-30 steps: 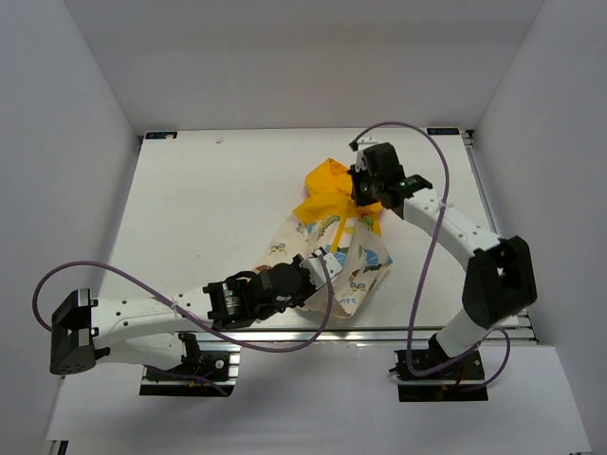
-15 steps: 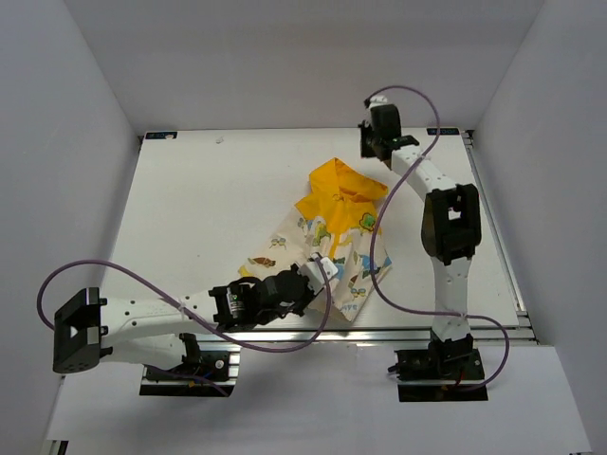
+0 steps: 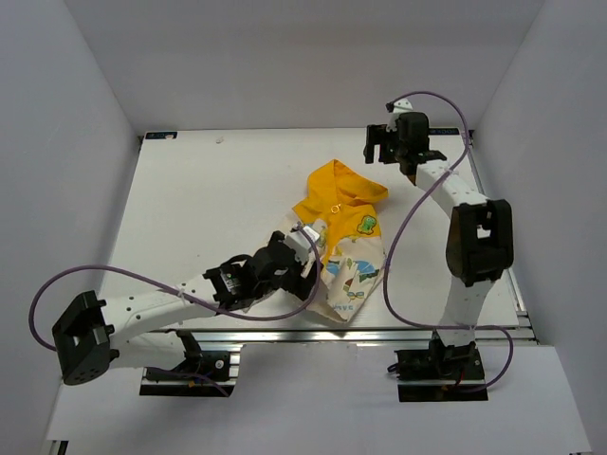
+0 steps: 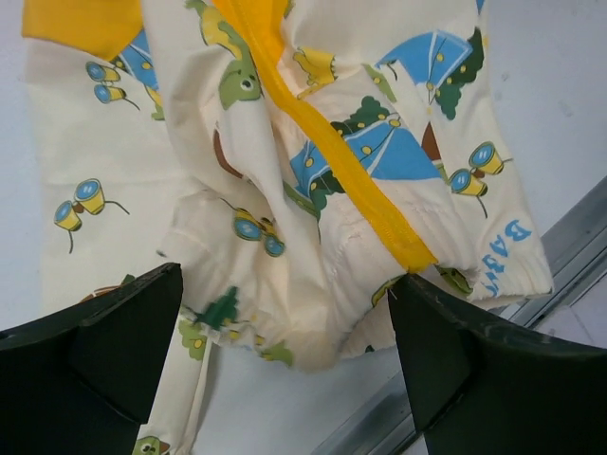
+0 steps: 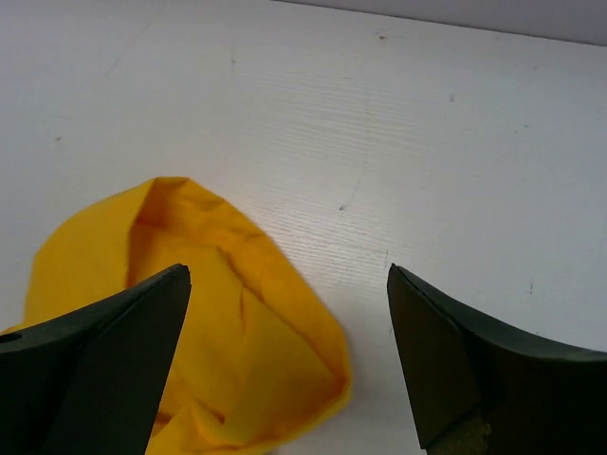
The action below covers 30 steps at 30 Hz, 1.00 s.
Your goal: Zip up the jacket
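Since half a second ago the left gripper (image 3: 308, 265) has moved away from the near edge and further over the cloth, while the right gripper (image 3: 375, 147) has swung towards the far right corner. The small cream child's jacket with colourful cartoon prints (image 3: 341, 242) lies crumpled right of the tabletop's centre, its bright yellow hood (image 3: 337, 190) pointing at the far edge and its hem close to the near edge. The left gripper (image 4: 287, 284) hangs spread wide over the hem, gripping nothing; the yellow zipper trim (image 4: 327, 152) runs diagonally below it and ends near the hem. The right gripper (image 5: 289, 275) is likewise spread and empty, above the hood's (image 5: 237, 332) edge and apart from it. The jacket looks light, soft and limp, so it will likely bunch when tugged; the hem beside the trim seems the sensible anchor, and a small ring zipper pull is discernible near the hood. The smooth white tabletop (image 3: 209, 209) offers little friction, a metal rail (image 4: 560, 256) borders its near edge, and plain white walls (image 3: 85, 142) enclose it.
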Each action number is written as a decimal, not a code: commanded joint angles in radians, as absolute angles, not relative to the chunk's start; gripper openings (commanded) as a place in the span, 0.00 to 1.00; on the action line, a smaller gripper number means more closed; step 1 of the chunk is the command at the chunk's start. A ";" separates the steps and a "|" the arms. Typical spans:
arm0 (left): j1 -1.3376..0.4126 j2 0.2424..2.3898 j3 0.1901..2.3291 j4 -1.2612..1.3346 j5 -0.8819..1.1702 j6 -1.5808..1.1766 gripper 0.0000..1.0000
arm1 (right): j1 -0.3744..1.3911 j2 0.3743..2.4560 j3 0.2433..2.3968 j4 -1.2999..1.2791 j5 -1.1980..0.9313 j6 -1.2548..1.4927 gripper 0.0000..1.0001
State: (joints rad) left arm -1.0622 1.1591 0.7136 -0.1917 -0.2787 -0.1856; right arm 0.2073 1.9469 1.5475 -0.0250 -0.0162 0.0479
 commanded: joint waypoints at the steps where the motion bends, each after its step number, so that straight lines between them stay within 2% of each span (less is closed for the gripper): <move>1: -1.005 1.138 0.820 -0.238 -0.267 -0.218 0.98 | 0.207 1.781 1.497 0.038 -0.016 0.066 0.89; 8: -0.789 1.155 0.985 -0.275 -0.164 -0.305 0.98 | 0.199 1.568 1.370 -0.061 0.117 0.147 0.89; 13: -0.773 1.106 1.120 -0.305 -0.169 -0.278 0.98 | 0.181 1.442 1.295 -0.109 0.135 0.179 0.89; 17: -0.759 1.106 1.222 -0.397 -0.352 -0.294 0.98 | 0.166 1.373 1.270 -0.158 0.158 0.219 0.89; 19: -0.721 1.146 1.255 -0.467 -0.359 -0.345 0.98 | 0.161 1.359 1.270 -0.224 0.211 0.262 0.89; 24: -0.399 1.301 1.307 -0.572 -0.195 -0.518 0.98 | 0.161 1.275 1.200 -0.290 0.256 0.287 0.89; 26: -0.259 1.325 1.284 -0.540 -0.053 -0.555 0.98 | 0.161 1.217 1.149 -0.252 0.230 0.298 0.89; 28: -0.186 1.312 1.229 -0.468 0.115 -0.577 0.98 | 0.161 1.178 1.074 -0.221 0.180 0.302 0.89; 30: -0.141 1.293 1.198 -0.430 0.140 -0.583 0.98 | 0.161 1.125 1.023 -0.166 0.160 0.311 0.89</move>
State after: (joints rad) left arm -0.1864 1.3613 1.2224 -0.4606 -0.0425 -0.5194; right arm 0.1638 1.1851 1.0664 -0.2413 0.1959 0.2817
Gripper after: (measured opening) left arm 0.981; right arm 0.895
